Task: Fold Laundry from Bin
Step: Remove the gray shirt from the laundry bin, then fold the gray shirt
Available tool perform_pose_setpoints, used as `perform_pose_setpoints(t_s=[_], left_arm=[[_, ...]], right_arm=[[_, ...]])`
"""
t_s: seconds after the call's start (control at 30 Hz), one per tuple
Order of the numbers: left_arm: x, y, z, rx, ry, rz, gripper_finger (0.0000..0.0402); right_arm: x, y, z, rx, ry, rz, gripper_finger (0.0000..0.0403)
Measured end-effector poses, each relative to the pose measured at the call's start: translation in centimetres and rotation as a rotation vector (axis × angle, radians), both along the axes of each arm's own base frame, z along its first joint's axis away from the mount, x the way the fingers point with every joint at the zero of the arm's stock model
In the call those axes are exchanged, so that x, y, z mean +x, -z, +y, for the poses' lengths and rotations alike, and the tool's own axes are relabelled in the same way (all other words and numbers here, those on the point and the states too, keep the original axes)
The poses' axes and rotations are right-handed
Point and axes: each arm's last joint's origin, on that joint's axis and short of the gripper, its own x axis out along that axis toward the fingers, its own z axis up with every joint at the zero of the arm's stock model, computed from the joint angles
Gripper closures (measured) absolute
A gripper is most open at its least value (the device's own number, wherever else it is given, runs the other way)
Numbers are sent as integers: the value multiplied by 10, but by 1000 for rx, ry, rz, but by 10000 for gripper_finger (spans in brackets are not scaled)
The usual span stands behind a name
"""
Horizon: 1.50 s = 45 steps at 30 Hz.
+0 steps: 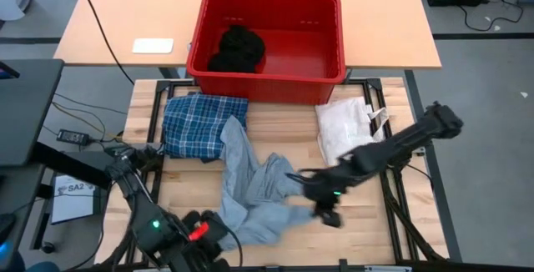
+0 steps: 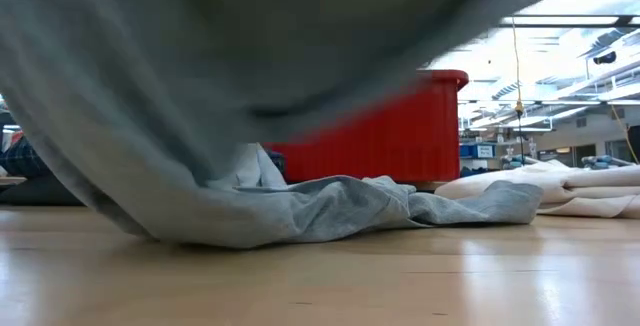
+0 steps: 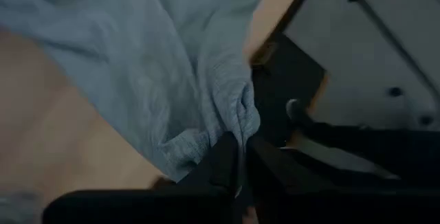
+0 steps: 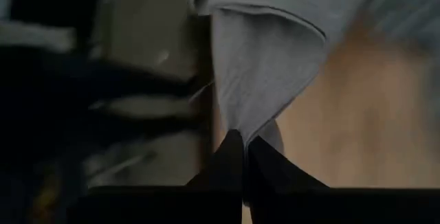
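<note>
A light grey garment [image 1: 250,184] lies crumpled across the middle of the table. Part of it is raised and fills the top of the low view [image 2: 250,46], while the rest lies on the boards [image 2: 330,211]. My left gripper [image 1: 210,226] is shut on the garment's near end by the table's near edge. My right gripper [image 1: 321,204] is shut on its right end. The blue-and-white plaid shirt [image 1: 203,126] lies folded at the far left. A black piece [image 1: 236,49] sits inside the red bin [image 1: 334,9]. My left gripper pinches a bunched fold of the grey garment [image 3: 230,124] between its two fingers, which slant steeply down at it. Several layers gather at the fingers, and the cloth spreads away over the table. My right gripper pinches a folded corner of the grey garment [image 4: 240,110] between its two fingers, only at their free ends. The cloth narrows to a point at the fingers and widens beyond them, with a hemmed edge [image 4: 275,14] across it. This end is lifted off the table.
A white fabric bag with cords [image 1: 346,130] lies at the far right of the table, close to my right arm. The bin stands on a second table behind. Bare wood shows at the near right [image 1: 359,230] and between shirt and bag.
</note>
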Motion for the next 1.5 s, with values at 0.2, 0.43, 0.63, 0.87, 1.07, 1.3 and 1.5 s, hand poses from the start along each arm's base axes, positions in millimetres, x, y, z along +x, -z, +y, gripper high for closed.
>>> perform_pose_setpoints(t_s=[0.2, 0.43, 0.63, 0.87, 1.07, 1.3, 1.5], left_arm=[[24, 28, -32, -106, -47, -38, 353], [50, 74, -67, -226, -15, 51, 305], [55, 93, -71, -227, -96, 118, 285], [48, 96, -60, -139, -347, 124, 285], [34, 99, -47, 23, -557, 106, 285], [64, 115, -9, 138, -640, 154, 272], [103, 134, 28, 106, -411, 315, 248]], right_arm=[[-74, -32, 38, 119, -97, 168, 398], [-111, -14, 99, 94, -209, 283, 398], [-101, 23, 136, 53, -243, 287, 348], [-97, 28, 142, 92, -218, 315, 230], [-88, 6, 115, 29, 21, 150, 184], [-50, 3, 73, -29, 214, 45, 185], [-35, 16, 52, -58, 253, 58, 185]])
